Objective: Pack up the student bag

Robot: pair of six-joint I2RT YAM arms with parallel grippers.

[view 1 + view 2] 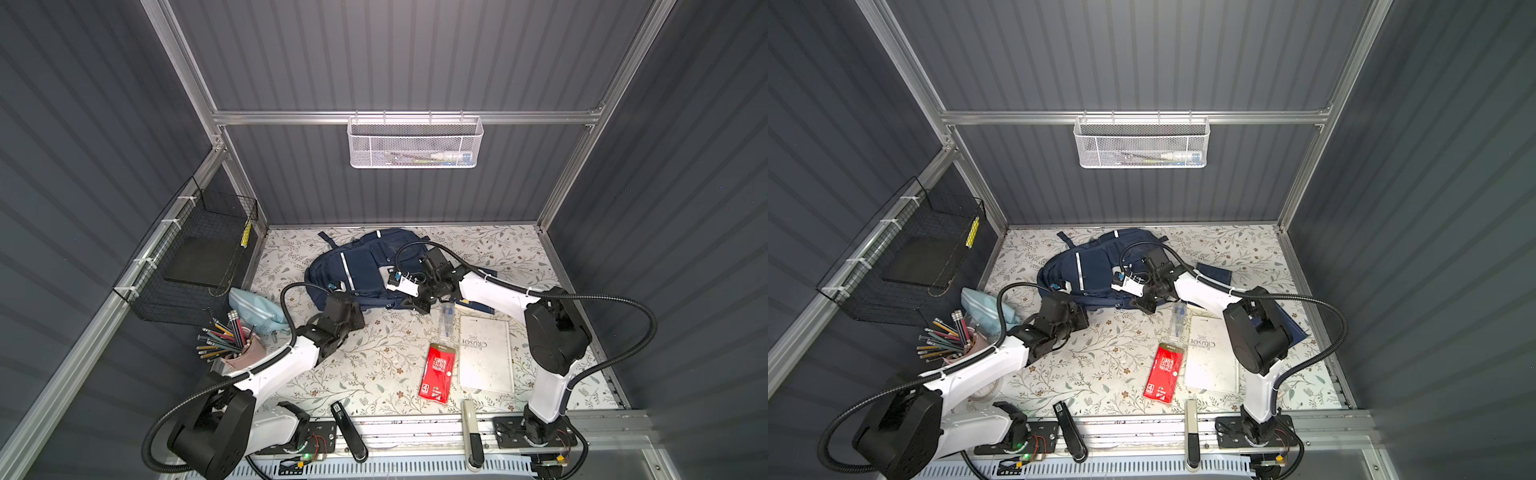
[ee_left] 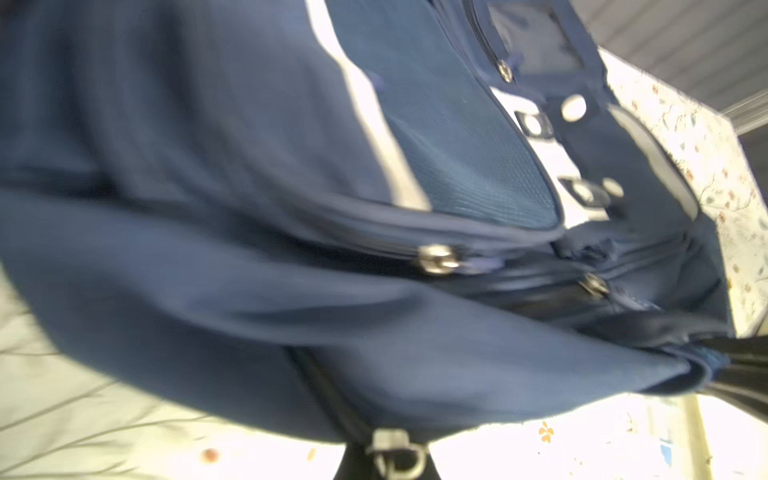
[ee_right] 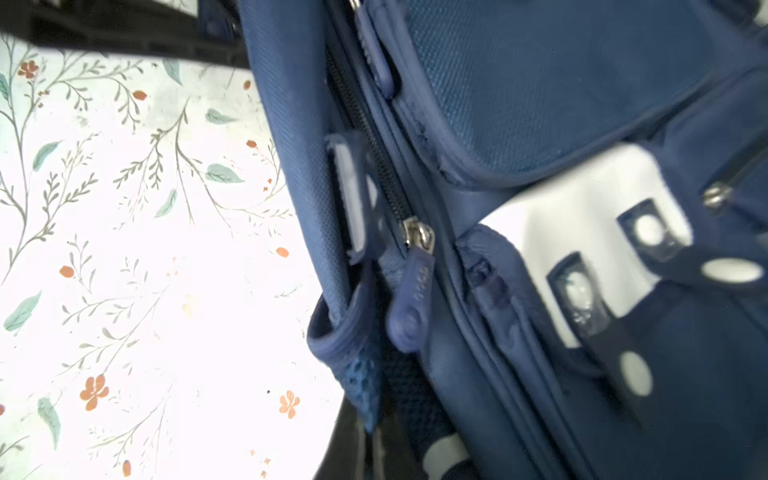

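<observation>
Floral tabletop (image 1: 374,357) bears the limp student bag (image 1: 361,270), probably best held at its stiffer zip seams, where left gripper (image 1: 360,311) clamps it, while right gripper (image 1: 417,305) clamps the mesh side pocket.

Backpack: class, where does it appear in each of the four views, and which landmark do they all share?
In a top view: the backpack lies at the far middle of the floral table cover.
In a top view: the backpack lies at the same far-middle spot.
Left wrist: the backpack, blurred, fills most of the frame.
Right wrist: the backpack, close up, covers over half the frame.
Shared landmark: the floral table cover.
</observation>
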